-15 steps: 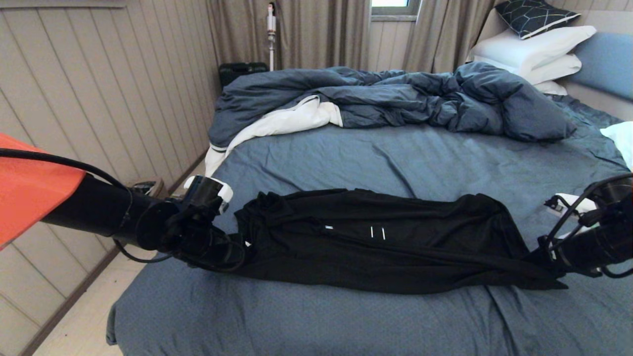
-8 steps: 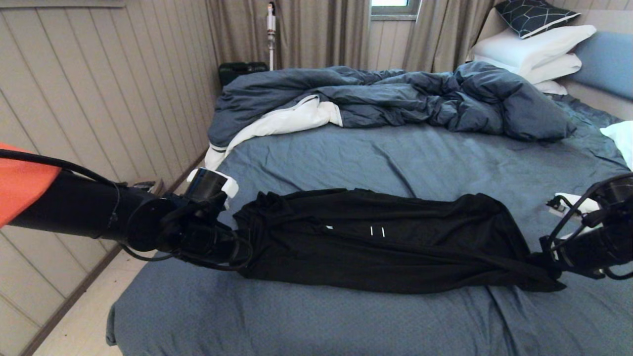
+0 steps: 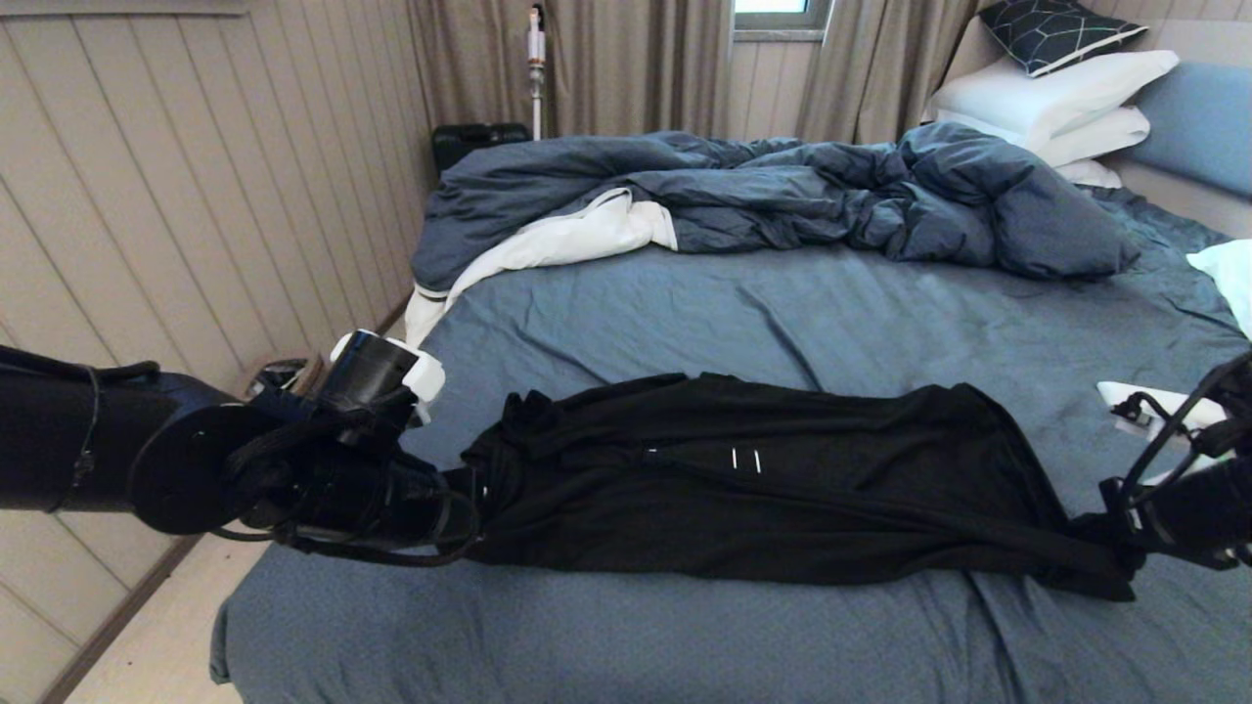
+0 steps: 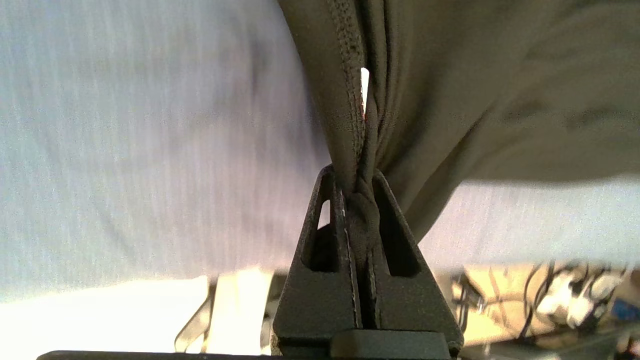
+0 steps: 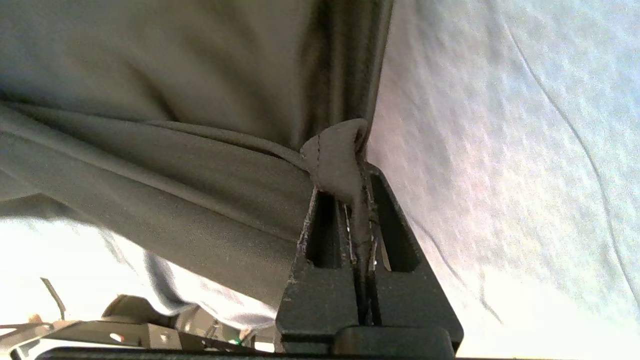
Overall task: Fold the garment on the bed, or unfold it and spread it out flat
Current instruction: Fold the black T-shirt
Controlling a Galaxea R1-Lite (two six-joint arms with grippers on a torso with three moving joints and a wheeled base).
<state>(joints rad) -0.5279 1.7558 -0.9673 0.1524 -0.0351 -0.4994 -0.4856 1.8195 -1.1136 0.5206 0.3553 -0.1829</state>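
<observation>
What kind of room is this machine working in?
Most likely a bedroom: a wide bed with a rumpled dark blue duvet, stacked white pillows by a padded headboard, and curtains over a window.

The head view is evenly and softly lit, daylight being admitted through a small window (image 3: 773, 10) between the curtains (image 3: 626, 59), and only faint shadows are cast in the folds of the duvet (image 3: 763, 196). The black garment (image 3: 763, 479) is rendered so dark that little fold detail can be made out. In both wrist views the sheet (image 4: 125, 150) is washed pale and smeared by blur — the areas beyond it are blown out to white glare
</observation>
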